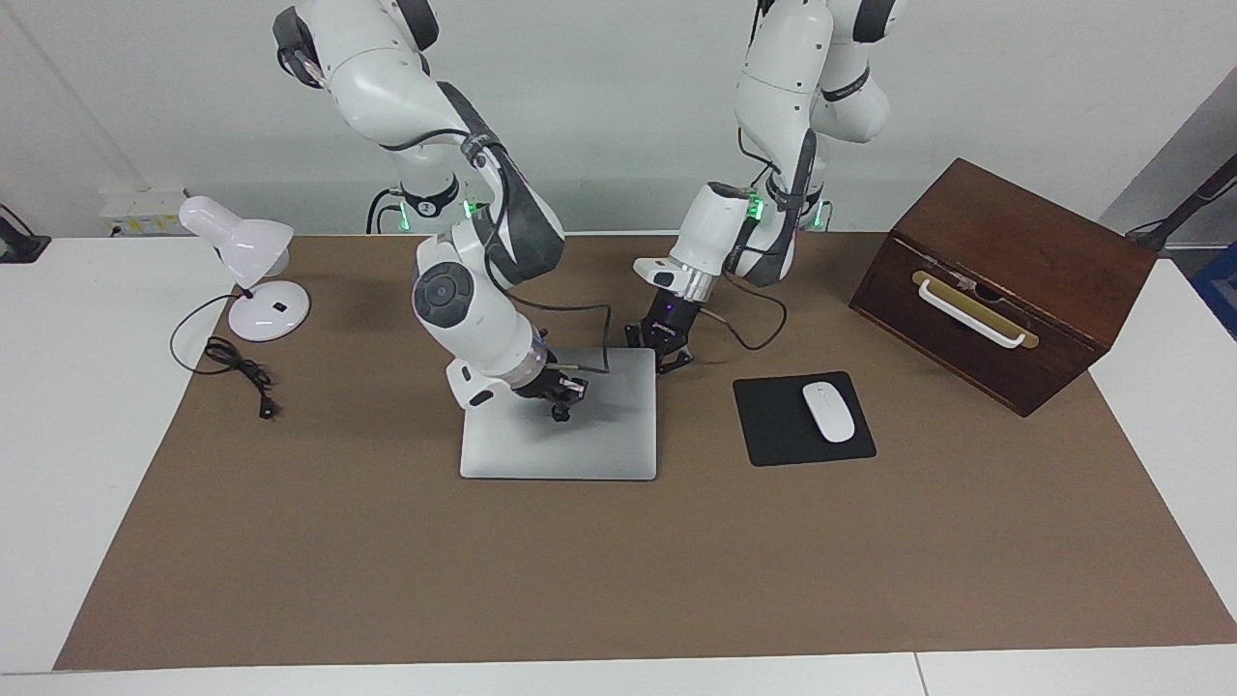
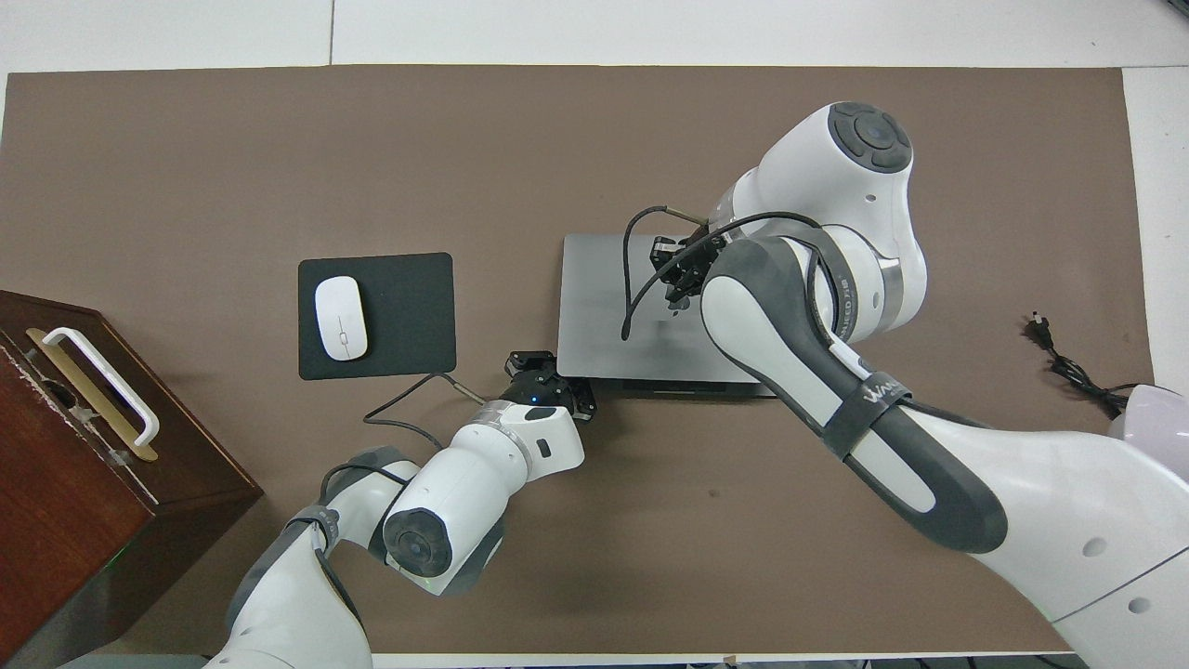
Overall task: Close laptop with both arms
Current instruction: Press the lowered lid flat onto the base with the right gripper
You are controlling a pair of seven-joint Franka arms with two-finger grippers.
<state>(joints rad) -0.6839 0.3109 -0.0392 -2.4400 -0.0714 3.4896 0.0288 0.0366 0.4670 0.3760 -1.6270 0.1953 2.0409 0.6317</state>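
- The laptop (image 1: pixel 559 425), lid down, is lying flat mid-table beside the mouse pad (image 1: pixel 803 419).
- The right gripper (image 1: pixel 561 400), fingers pressed together, is being held over the lid; contact cannot be told.
- The left gripper (image 1: pixel 664 350), fingers pressed together, is being held at the laptop's robot-side corner, empty.

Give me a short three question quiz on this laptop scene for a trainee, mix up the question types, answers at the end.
1. True or false: the laptop lies closed and flat on the brown mat.
2. Multiple choice: the right claw is over A) the mouse pad, B) the laptop lid, C) the wooden box.
3. Short answer: what rests on the mouse pad?

Key: 1 true. 2 B. 3 a white mouse. For reference, the left claw sits at the lid's corner nearer the robots, toward the mouse pad.
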